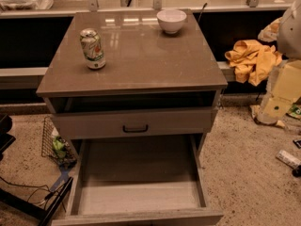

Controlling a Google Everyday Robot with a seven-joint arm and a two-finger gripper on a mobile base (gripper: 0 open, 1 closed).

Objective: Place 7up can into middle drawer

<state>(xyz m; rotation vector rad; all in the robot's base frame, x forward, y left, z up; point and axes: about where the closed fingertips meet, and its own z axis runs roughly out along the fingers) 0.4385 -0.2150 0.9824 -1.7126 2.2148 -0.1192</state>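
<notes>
The 7up can (92, 48) stands upright on the left part of the cabinet top (141, 60), silver top up, with a green-and-white label. The middle drawer (141, 197) is pulled out wide below, and its pale floor is bare. Above it is a drawer front with a dark bar handle (135, 128). My arm hangs at the right edge of the view. My gripper (266, 116) is at the arm's lower end, beside the cabinet's right side. It is well away from the can and holds nothing that I can see.
A white bowl (171, 20) sits at the back of the cabinet top. A yellow cloth (251, 60) lies on the ledge to the right. A wire basket (55, 145) and cables (28, 192) are on the floor at left. Small items (288, 158) lie on the floor at right.
</notes>
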